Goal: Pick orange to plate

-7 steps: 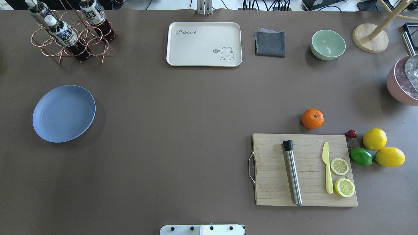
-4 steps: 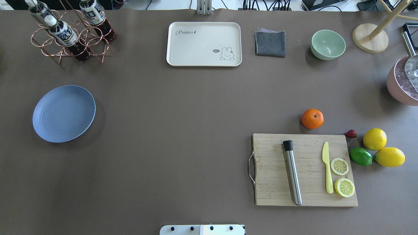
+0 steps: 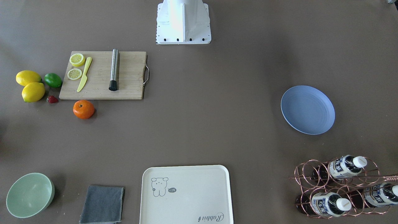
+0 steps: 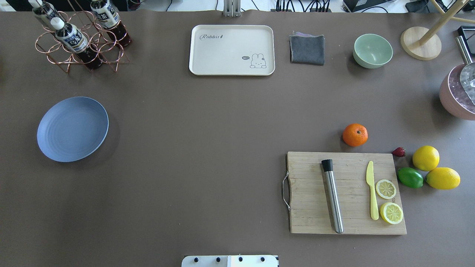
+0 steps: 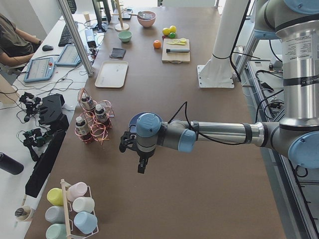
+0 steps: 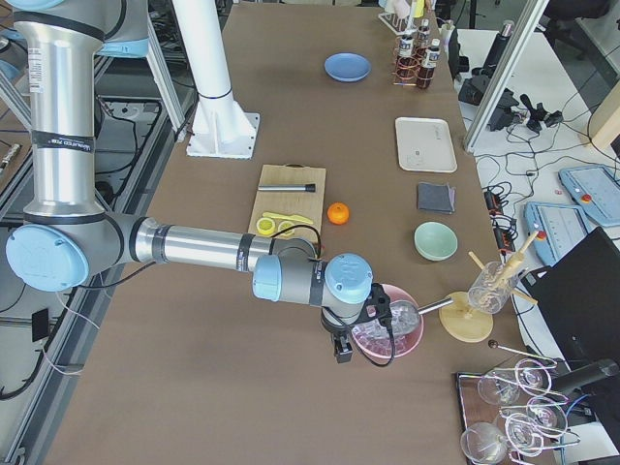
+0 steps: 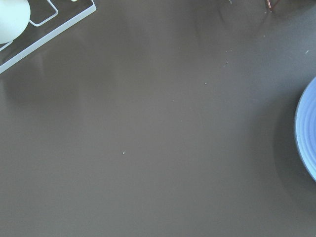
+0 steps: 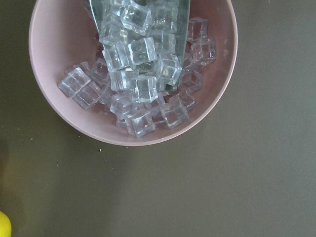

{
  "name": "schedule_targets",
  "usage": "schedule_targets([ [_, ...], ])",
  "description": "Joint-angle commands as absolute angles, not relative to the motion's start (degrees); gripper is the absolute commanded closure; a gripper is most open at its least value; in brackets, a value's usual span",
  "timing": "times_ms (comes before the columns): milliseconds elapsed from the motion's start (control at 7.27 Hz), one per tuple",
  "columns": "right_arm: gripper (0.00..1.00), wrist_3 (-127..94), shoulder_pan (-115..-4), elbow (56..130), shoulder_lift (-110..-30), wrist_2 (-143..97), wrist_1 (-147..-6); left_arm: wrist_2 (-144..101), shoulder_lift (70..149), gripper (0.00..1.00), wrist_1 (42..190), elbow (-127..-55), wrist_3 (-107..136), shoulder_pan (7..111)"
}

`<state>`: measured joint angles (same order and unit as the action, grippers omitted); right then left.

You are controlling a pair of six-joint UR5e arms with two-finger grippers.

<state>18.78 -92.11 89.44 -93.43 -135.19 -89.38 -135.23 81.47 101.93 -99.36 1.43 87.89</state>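
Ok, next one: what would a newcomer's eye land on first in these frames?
The bright orange sits alone just beyond the cutting board, on the robot's right, with two lemons and a lime clustered off the board's right end. The pale blue plate lies empty far across on the robot's left. In the right wrist view, a pink bowl heaped with ice cubes fills the upper part of the frame.

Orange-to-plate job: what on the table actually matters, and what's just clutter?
Part of the job:
- orange
- plate

Just lying about:
- cutting board with knife, lemon slices, metal rod
- lemons, lime, strawberry
- tray, cloth, green bowl
- bottles in a wire rack
- pink bowl of ice
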Motion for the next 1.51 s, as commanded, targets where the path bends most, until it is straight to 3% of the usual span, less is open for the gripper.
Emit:
schedule_targets([
  [0,0.0,18.81,-92.02,89.47,-93.43,-135.35,-89.38,-135.26,81.56,0.02,101.95,-99.14,1.67,87.89],
  [963,0.0,18.28,-92.02,89.3,-95.27,-135.96,-83.68,-135.26,81.82,0.02,102.22,-99.4,1.76,87.89],
  [1376,0.0,17.15,-90.8,89.56,-95.1,-137.72,-83.23,-136.14,83.85,0.07,110.58,-98.45,13.0,77.91],
])
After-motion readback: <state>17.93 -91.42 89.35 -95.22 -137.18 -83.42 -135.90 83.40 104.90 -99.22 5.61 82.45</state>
